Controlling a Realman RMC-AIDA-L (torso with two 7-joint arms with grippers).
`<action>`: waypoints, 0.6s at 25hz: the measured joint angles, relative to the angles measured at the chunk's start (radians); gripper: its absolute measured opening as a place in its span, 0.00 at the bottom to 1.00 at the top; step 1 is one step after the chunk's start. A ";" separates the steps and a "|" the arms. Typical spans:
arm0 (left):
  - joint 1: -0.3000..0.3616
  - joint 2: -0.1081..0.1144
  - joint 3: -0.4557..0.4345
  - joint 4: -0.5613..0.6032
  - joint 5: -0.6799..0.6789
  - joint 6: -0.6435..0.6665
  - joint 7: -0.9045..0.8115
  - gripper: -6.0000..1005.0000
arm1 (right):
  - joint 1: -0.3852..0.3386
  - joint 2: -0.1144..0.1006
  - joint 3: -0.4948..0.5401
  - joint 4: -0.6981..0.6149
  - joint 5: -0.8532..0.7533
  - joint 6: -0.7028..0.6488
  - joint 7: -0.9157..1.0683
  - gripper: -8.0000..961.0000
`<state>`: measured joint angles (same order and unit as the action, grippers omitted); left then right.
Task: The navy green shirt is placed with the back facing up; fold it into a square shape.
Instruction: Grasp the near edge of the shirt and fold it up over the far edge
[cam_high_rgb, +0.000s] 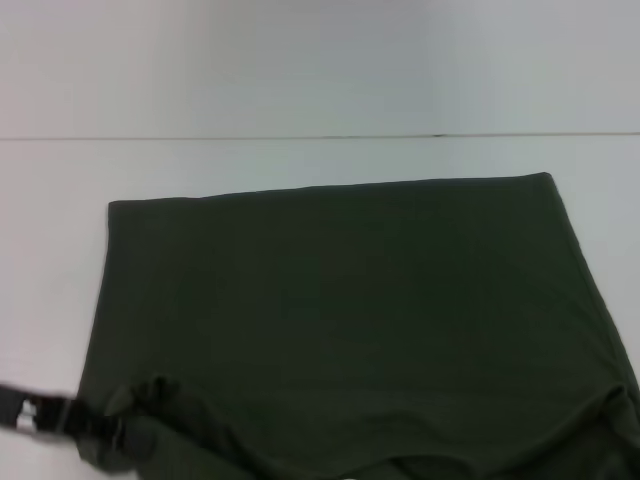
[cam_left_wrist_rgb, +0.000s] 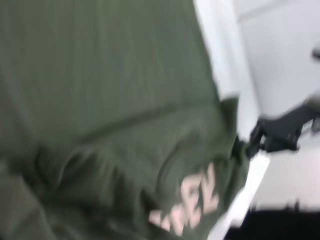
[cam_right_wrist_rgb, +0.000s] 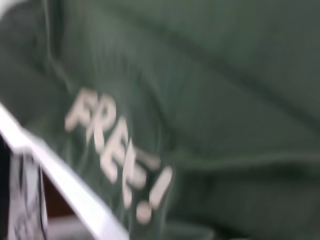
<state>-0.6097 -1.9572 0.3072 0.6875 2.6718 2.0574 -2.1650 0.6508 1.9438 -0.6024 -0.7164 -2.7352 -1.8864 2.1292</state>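
Dark olive navy green shirt (cam_high_rgb: 340, 300) flat on white tabletop (cam_high_rgb: 300, 160), near hem bunched, turned-up "FREE!" lettering (cam_right_wrist_rgb: 117, 152); left gripper (cam_high_rgb: 95, 425) fingers pinching its near corner, right gripper's fingers pinching the other.

A plain white worktop (cam_high_rgb: 300, 160) is seen under soft, even light, bounded at its far edge by a thin dark seam, with a pale grey wall (cam_high_rgb: 320, 60) behind

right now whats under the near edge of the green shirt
The near edge of the navy green shirt is turned up, so pale "FREE!" lettering on its underside shows. The white table lies beneath; anything else under the flat part is covered.
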 joint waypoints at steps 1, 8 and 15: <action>-0.007 0.007 -0.031 -0.002 -0.010 -0.002 -0.025 0.05 | 0.001 -0.010 0.045 0.003 0.001 -0.001 0.005 0.11; -0.043 0.038 -0.165 -0.009 -0.091 -0.118 -0.147 0.05 | -0.010 -0.103 0.266 0.069 0.125 0.090 0.075 0.12; -0.038 0.027 -0.172 -0.077 -0.238 -0.410 -0.171 0.05 | 0.004 -0.098 0.266 0.158 0.294 0.366 0.106 0.13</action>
<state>-0.6475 -1.9300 0.1355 0.6101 2.4340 1.6478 -2.3363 0.6544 1.8459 -0.3368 -0.5581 -2.4413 -1.5203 2.2350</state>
